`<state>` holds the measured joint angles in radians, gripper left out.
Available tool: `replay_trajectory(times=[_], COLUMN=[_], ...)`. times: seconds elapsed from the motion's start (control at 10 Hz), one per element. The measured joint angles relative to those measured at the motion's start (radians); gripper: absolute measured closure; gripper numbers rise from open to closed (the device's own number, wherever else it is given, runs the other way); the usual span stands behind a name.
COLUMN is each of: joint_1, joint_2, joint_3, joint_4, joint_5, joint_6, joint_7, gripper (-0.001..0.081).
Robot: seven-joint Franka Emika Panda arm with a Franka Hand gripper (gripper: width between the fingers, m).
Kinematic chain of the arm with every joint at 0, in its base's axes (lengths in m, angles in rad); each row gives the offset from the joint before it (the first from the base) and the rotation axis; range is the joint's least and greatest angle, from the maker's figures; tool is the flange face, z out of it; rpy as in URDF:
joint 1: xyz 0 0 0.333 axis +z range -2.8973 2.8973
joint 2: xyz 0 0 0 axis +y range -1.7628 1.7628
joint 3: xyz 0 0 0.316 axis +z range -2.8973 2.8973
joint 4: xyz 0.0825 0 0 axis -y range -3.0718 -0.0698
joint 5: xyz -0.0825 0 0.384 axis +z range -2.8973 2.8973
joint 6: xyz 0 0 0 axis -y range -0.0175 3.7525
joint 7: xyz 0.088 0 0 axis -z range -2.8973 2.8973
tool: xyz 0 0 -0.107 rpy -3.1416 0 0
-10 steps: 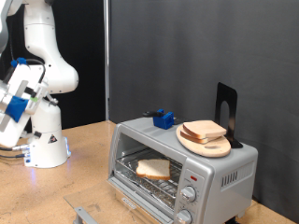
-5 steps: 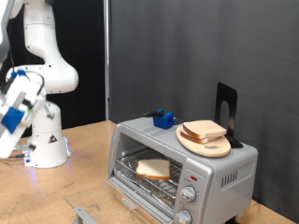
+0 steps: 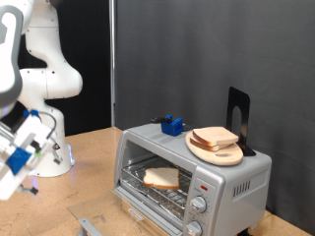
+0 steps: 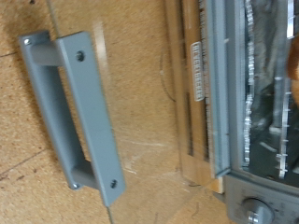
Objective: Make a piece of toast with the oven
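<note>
Exterior view: the blue-and-white gripper [image 3: 14, 157] hangs at nine o'clock, its spread impossible to tell, well apart from the boxy silver-grey toaster oven [image 3: 192, 177], whose rack carries the pale square toast slice [image 3: 161, 177]. Judging by that, loading is done and closing the door is in hand. The wrist view shows the lowered glass door's grey bar handle [image 4: 75, 117], with no fingers visible.

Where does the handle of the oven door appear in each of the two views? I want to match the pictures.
Exterior view: the door handle lies at the bottom edge, at the outer end of the open glass door, to the left of the oven.
Wrist view: the door handle is the grey bar over the wooden table.
Shared landmark: the oven's wire rack.
</note>
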<state>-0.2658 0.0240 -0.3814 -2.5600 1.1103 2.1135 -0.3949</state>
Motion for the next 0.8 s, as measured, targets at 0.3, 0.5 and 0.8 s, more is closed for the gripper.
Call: replay_trajectory(times=[0.3, 0.5, 0.8], joint_1=[0.010, 0.009, 0.009], joint_2=[0.130, 0.200, 0.257], joint_3=[0.047, 0.066, 0.091], joint_4=[0.040, 0.067, 0.082], joint_5=[0.083, 0.101, 0.107], joint_6=[0.036, 0.016, -0.053], joint_7=[-0.086, -0.174, -0.233], gripper=[-0.0002, -0.0002, -0.0002])
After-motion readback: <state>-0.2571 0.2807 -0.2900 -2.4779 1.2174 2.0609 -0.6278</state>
